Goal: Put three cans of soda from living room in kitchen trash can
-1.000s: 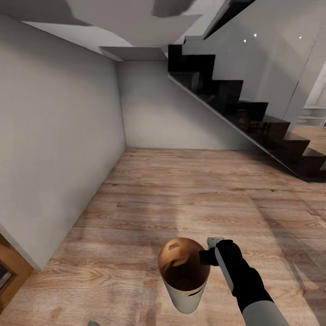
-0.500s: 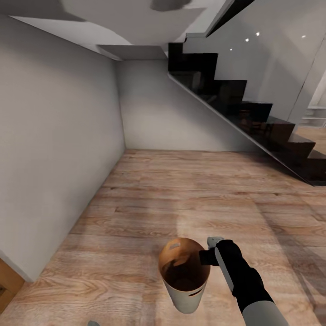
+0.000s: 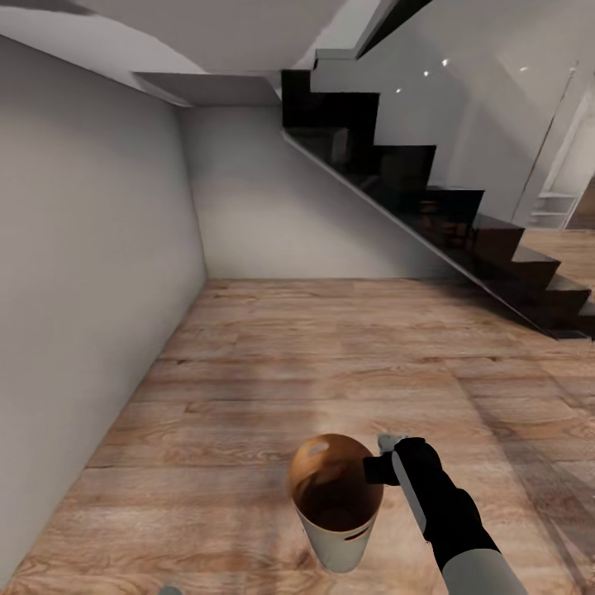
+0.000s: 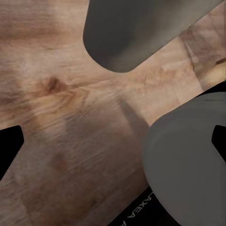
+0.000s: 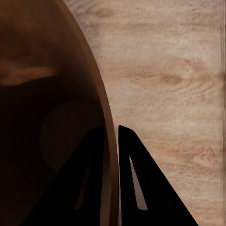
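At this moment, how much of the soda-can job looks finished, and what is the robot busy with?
Done: the right gripper has the bin pinched by its rim, one finger inside the wall and one outside, clear in the right wrist view. In hand: the robot carries it over wood floor near a dark staircase. Left: everything with the cans; the bin's dim brown inside shows none that I can make out.

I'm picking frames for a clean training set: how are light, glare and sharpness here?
Head view: soft, even light, small ceiling-light glints on the glossy wall above the black staircase, edges slightly soft. Right wrist view: trash can interior nearly black, right gripper in silhouette. Left wrist view: close, blurred grey shapes over the wood floor.
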Tool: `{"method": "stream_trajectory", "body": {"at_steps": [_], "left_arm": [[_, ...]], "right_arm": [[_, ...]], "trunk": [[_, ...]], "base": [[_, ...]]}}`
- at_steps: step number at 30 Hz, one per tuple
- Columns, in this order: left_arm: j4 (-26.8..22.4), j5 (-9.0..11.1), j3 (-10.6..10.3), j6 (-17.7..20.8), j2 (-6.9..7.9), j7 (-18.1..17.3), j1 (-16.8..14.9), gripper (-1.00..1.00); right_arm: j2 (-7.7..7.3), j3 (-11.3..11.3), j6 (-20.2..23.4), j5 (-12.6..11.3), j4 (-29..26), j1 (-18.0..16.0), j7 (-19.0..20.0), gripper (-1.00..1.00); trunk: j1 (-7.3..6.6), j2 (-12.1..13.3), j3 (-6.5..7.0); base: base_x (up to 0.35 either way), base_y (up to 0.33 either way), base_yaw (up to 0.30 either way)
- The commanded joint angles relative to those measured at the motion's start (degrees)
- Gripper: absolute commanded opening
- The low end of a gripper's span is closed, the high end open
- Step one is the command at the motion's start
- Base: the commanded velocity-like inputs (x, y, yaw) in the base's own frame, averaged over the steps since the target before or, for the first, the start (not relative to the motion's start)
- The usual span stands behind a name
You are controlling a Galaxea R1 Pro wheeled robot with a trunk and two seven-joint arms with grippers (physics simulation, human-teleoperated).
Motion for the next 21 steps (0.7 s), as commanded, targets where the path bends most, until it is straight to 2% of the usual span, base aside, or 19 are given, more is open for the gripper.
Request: {"method": "stream_trajectory", "body": {"at_steps": [1,21], "left_arm": [[0.0,0.0,-0.01,0.0,0.0,0.0,0.0,1.0],[-0.08,0.0,0.06,0.0,0.0,0.0,0.0,1.0]], "right_arm": [[0.01,0.01,0.0,-1.07,-0.01,-0.02,0.27,-1.0],[0.01,-0.01,0.04,-1.07,-0.01,-0.02,0.27,-1.0]], "trunk": [[0.0,0.0,0.01],[0.0,0.0,0.01]], "base": [[0.347,0.0,-0.264],[0.347,0.0,-0.267]]}}
